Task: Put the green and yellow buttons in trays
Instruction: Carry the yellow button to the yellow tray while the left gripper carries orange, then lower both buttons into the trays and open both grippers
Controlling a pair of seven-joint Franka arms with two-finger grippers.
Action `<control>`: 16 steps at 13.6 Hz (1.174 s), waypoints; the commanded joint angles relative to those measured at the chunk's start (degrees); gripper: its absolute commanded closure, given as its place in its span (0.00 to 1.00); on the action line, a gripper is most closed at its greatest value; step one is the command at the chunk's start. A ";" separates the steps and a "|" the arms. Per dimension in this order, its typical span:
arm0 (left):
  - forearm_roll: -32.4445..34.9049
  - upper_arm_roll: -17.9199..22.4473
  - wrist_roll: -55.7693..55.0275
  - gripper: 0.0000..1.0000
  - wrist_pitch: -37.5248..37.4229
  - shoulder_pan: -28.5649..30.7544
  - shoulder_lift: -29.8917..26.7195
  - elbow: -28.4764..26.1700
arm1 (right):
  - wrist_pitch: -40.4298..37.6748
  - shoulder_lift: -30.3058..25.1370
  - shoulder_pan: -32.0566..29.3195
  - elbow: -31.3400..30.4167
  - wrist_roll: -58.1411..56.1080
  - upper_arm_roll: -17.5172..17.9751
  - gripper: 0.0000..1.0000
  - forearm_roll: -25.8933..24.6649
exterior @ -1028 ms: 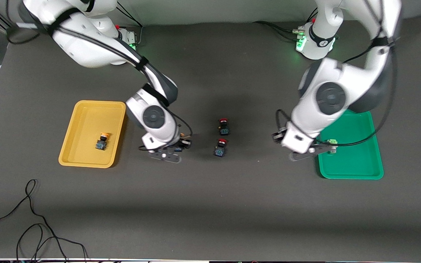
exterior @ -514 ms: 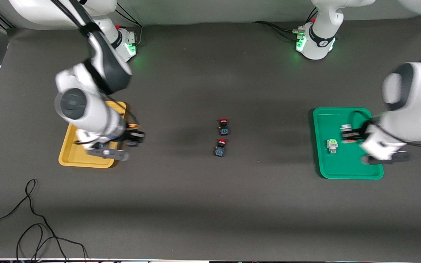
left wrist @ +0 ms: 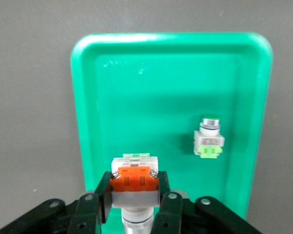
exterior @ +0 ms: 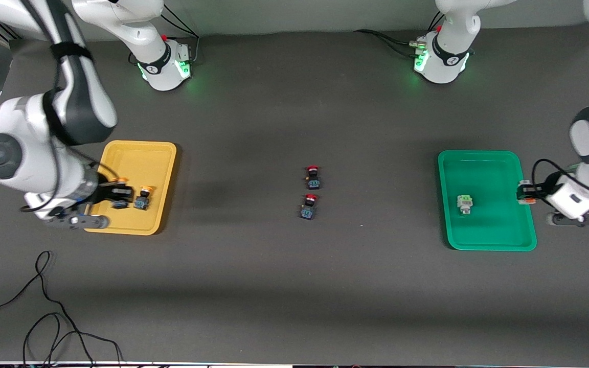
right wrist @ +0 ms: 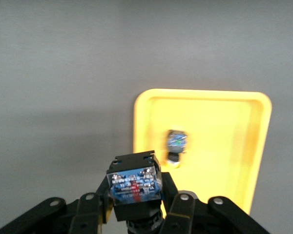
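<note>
My right gripper (exterior: 118,196) is shut on a black-bodied button with an orange cap (exterior: 119,180) and holds it over the yellow tray (exterior: 120,153). It shows in the right wrist view (right wrist: 135,187). A second yellow-capped button (exterior: 142,198) lies in that tray (right wrist: 205,100), also seen from the right wrist (right wrist: 176,144). My left gripper (exterior: 525,193) is shut on a white-grey button with an orange block (left wrist: 135,179) over the green tray's rim (exterior: 529,225) at the left arm's end. A white-grey button with a green face (exterior: 464,203) lies in the green tray (left wrist: 136,73), also seen from the left wrist (left wrist: 209,139).
Two black buttons with red caps (exterior: 313,176) (exterior: 309,206) lie in the middle of the table, between the trays. A black cable (exterior: 44,306) loops on the table near the front camera at the right arm's end.
My right gripper has swung from the table's middle to over the yellow tray, carrying its button. My left gripper has moved across the green tray to its rim at the left arm's end.
</note>
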 commanded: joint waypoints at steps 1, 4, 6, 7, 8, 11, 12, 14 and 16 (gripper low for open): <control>1.04 -0.67 0.85 0.75 15.13 0.77 0.04 -11.45 | 6.21 -1.81 -0.13 -6.11 -9.51 -5.91 1.00 3.03; 1.04 -0.49 0.85 0.73 21.43 1.38 3.22 -13.41 | 19.10 -1.46 -0.31 -16.37 -13.40 -8.03 1.00 2.95; 1.13 -0.58 0.94 0.48 21.43 1.30 3.92 -13.06 | 32.45 -0.77 -0.84 -25.51 -13.58 -8.03 1.00 2.95; 1.13 -0.58 1.03 0.03 21.26 1.21 4.01 -12.71 | 35.30 0.72 -0.84 -26.86 -13.58 -8.03 1.00 2.78; 1.13 -0.58 1.11 0.00 20.47 1.21 3.75 -12.18 | 36.80 1.87 -0.93 -27.30 -13.67 -8.03 1.00 2.43; 1.13 -0.67 2.42 0.00 15.40 1.30 2.00 -8.42 | 40.76 4.42 -2.06 -28.45 -15.16 -8.03 1.00 2.34; 1.13 -0.75 3.30 0.00 11.19 1.30 1.04 -5.44 | 42.17 5.56 -2.59 -28.63 -15.25 -8.03 1.00 2.34; 1.04 -0.75 3.58 0.00 -0.92 1.30 0.24 2.63 | 44.72 8.02 -2.68 -28.89 -15.25 -8.03 1.00 2.42; 0.43 -1.02 3.58 0.00 -11.82 1.21 0.06 11.16 | 45.17 8.91 -2.86 -28.80 -14.82 -8.03 1.00 2.51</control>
